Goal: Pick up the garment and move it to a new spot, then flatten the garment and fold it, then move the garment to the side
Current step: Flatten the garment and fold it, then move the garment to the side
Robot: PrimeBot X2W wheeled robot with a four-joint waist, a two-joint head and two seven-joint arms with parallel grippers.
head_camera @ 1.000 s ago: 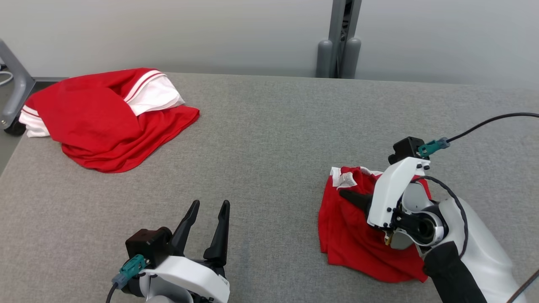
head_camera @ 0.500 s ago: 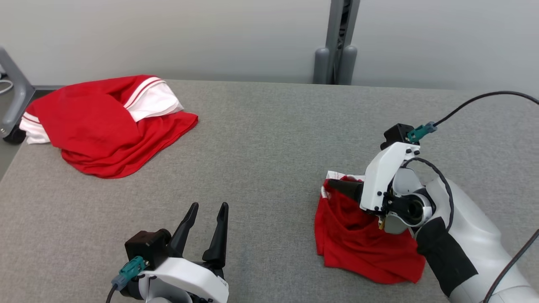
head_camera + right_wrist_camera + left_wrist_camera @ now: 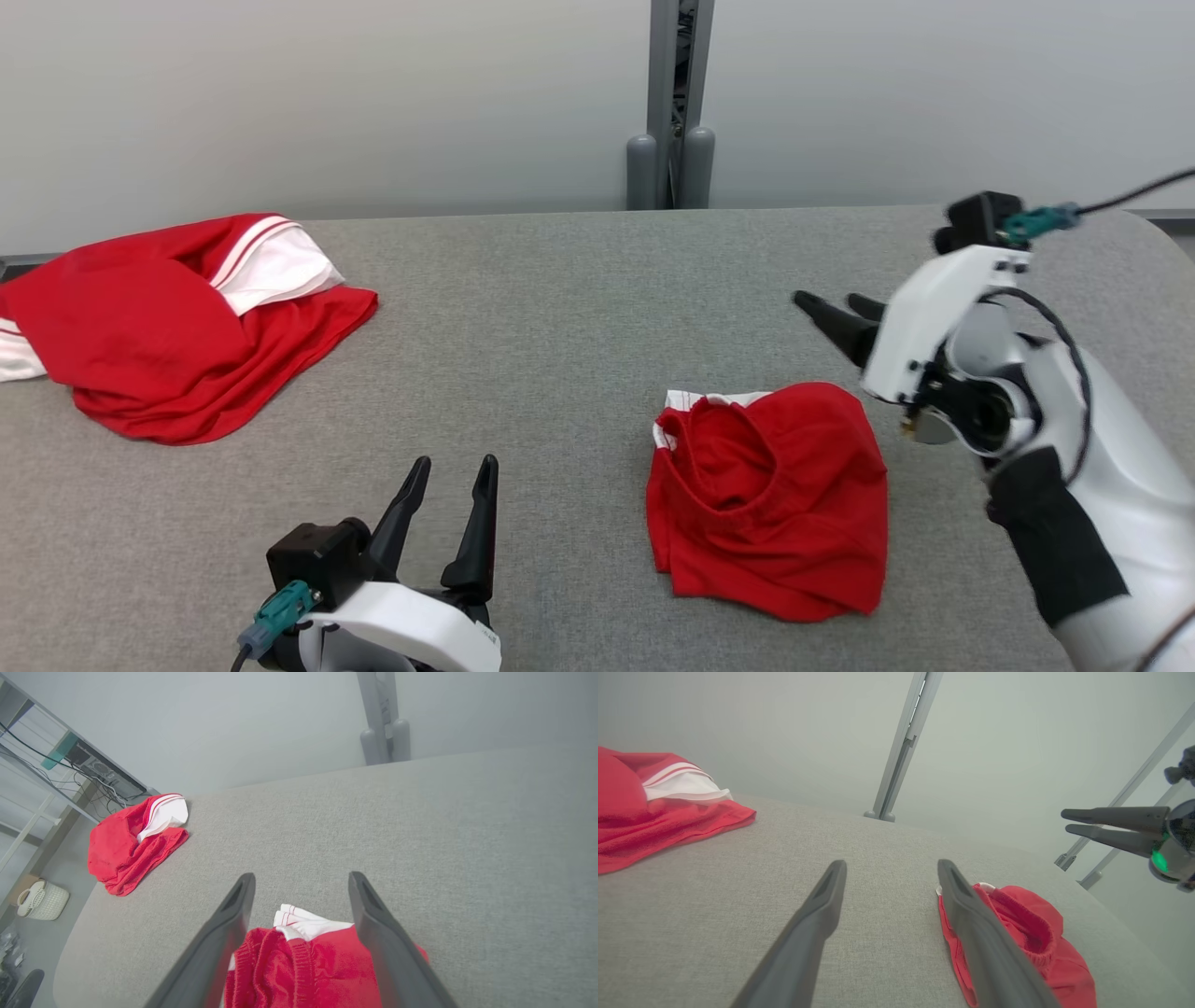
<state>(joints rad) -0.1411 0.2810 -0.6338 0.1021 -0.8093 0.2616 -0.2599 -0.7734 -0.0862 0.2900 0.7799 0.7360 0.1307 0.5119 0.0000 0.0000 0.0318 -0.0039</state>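
At about five o'clock from the middle of the head view, the garment (image 3: 770,499) lay crumpled on the grey table (image 3: 560,308). It was a small red heap, with its white-trimmed edge and gathered waistband turned toward eleven o'clock. Nothing held it.

The right gripper (image 3: 826,301) hung at roughly one o'clock from the garment, lifted off the cloth. Its two dark fingers stood apart with nothing between them, and their tips pointed toward ten o'clock. In the right wrist view the same fingers were spread wide, and the red fabric lay on the table below the gap.

The left gripper (image 3: 456,464) sat at seven o'clock in the head view, low over bare table well apart from the garment. Its fingers were also parted and empty, pointing toward twelve.

A larger red-and-white garment (image 3: 168,345) lay bunched at nine o'clock, at the table's left end. A grey post (image 3: 672,103) rose behind the far edge at twelve o'clock.
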